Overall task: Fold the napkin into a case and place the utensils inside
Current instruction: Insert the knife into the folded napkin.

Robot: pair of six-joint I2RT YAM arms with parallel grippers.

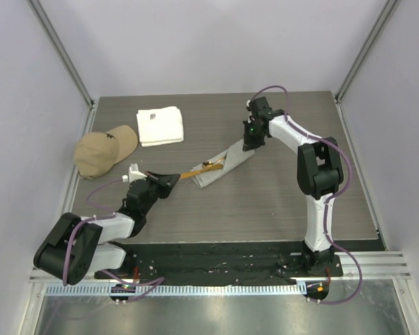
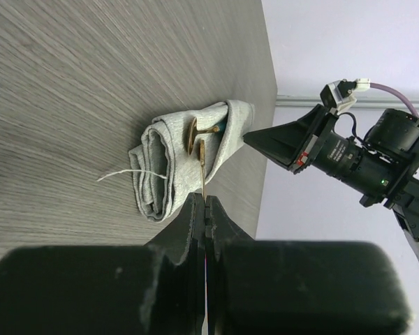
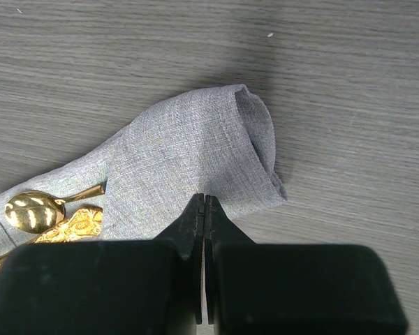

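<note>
The grey napkin (image 1: 228, 160) lies folded into a narrow case (image 2: 164, 167) slanting across the middle of the table. Gold and orange-yellow utensils (image 1: 197, 170) stick out of its near-left end. The left wrist view shows a round spoon bowl (image 2: 193, 134) at the case mouth and a thin handle running from there into my left gripper (image 2: 204, 199), which is shut on that handle's end. My left gripper (image 1: 176, 179) is just left of the case. My right gripper (image 1: 250, 145) is shut with nothing between its fingers. Its tips (image 3: 204, 199) sit over the far end of the cloth (image 3: 195, 153).
A folded white towel (image 1: 160, 125) lies at the back left, and a tan cap (image 1: 105, 150) sits near the left wall. A loose white thread (image 2: 119, 174) trails from the case. In the left wrist view my right arm's wrist (image 2: 356, 157) hangs beside the case's far end.
</note>
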